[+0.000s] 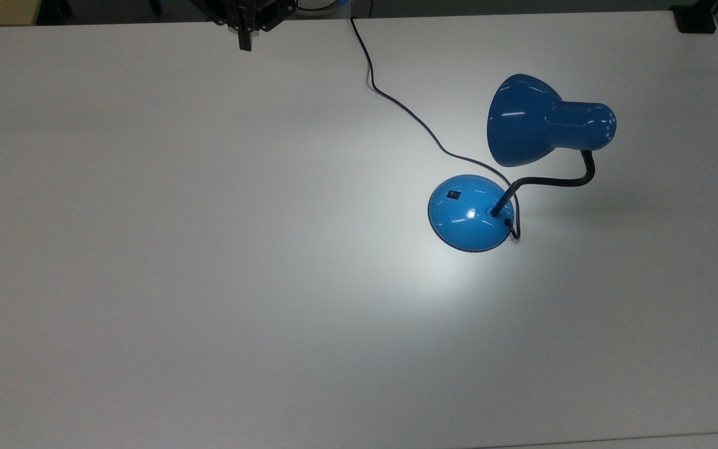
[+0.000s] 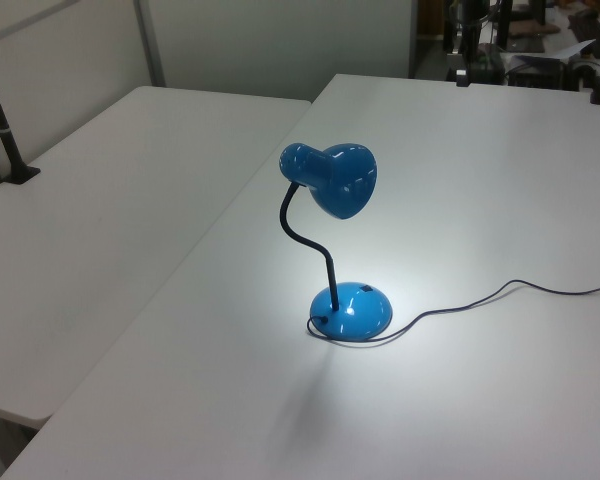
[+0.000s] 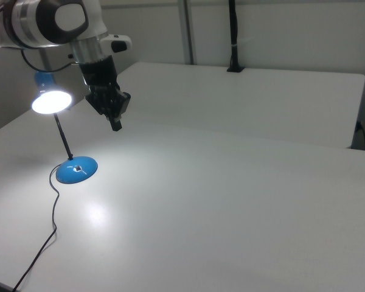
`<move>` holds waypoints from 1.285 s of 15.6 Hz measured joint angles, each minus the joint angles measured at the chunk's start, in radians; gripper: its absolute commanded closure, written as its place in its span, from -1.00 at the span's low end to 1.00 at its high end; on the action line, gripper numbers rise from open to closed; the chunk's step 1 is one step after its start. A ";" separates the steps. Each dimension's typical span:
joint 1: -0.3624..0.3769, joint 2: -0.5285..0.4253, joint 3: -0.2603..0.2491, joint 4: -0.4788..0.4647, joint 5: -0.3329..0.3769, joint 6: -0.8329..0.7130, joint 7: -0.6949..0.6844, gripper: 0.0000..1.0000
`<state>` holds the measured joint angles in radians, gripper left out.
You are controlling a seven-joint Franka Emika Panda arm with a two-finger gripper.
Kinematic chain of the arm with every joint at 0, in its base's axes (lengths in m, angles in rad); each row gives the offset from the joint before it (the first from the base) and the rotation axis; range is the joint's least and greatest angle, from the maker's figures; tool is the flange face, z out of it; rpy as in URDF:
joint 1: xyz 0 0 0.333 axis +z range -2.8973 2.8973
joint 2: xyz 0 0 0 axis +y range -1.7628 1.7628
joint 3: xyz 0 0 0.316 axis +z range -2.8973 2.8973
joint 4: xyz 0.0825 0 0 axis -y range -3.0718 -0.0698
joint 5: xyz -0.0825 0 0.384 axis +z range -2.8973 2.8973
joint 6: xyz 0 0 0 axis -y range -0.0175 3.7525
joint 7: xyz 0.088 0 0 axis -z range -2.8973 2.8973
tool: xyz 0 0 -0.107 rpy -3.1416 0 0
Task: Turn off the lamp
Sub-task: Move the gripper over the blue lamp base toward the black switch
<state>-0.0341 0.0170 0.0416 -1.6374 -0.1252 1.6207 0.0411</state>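
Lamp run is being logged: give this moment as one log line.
lamp: lit, switch untouched | gripper: shut, far from base | stage: approach

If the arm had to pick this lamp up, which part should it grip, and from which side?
Probably the black neck: it is thin enough for the fingers, unlike the domed base or the wide shade. Come from above at its level stretch, away from the cord. The gripper is shut now.

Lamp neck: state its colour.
Black. The neck curves from the blue base to the shade, clearest in the left view.
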 measured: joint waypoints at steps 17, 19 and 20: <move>0.242 0.080 0.024 -0.233 0.043 0.357 -0.194 1.00; 0.267 0.114 0.024 -0.235 0.043 0.420 -0.198 1.00; 0.278 0.128 0.025 -0.239 0.043 0.454 -0.201 1.00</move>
<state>0.2435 0.1452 0.0662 -1.8763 -0.0821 2.0743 -0.1597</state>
